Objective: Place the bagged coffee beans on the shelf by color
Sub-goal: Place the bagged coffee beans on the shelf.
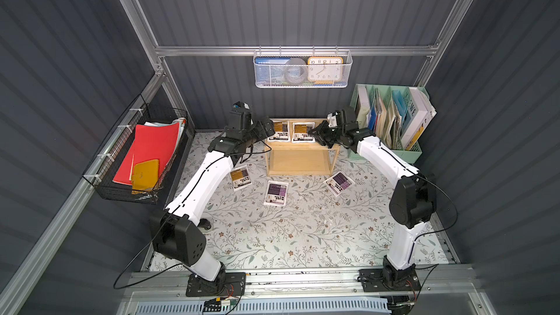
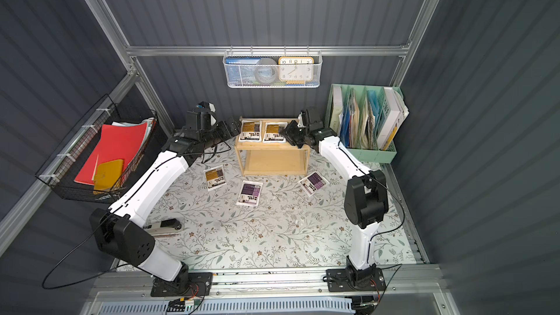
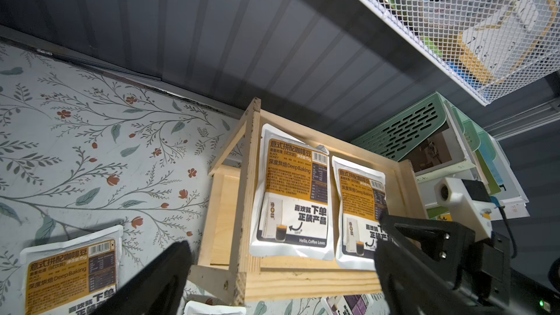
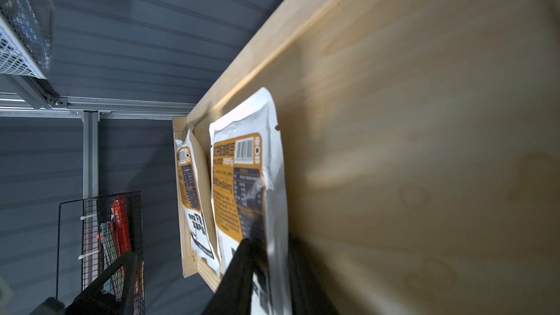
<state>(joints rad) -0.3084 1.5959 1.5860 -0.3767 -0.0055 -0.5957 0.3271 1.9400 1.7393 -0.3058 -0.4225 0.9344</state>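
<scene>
Your flat white coffee-bean pouch with the yellow-orange label (image 1: 303, 131) lies on the rimmed top tray of the small light-wood two-tier shelf (image 1: 298, 162). Your right gripper (image 1: 311, 131) has hold of it. In the right wrist view the black jaws pinch the pouch's end away from the barcode, one jaw over the film and one seemingly under it. I'd judge the pouch light, soft and slick. The beans will shift and the bag will sag, so hold the flat sealed margin rather than the bulging middle, and squeeze gently. A second yellow-labelled pouch (image 1: 278, 131) lies just beside it, toward the shelf's left end, without overlapping. Your left gripper (image 1: 267, 130) hangs just off that left end, jaws spread wide with nothing between them. On the floral tablecloth (image 1: 303, 231) in front of the shelf lie three more. A third yellow-labelled pouch (image 1: 240, 177) lies before the left post, one purple-labelled pouch (image 1: 276, 193) before the middle, and another purple-labelled pouch (image 1: 338, 183) before the right end. The bare lower tier looks the likely home for the purple pair. A mint-green file organizer (image 1: 415, 150) stands beside the shelf's right end.
</scene>
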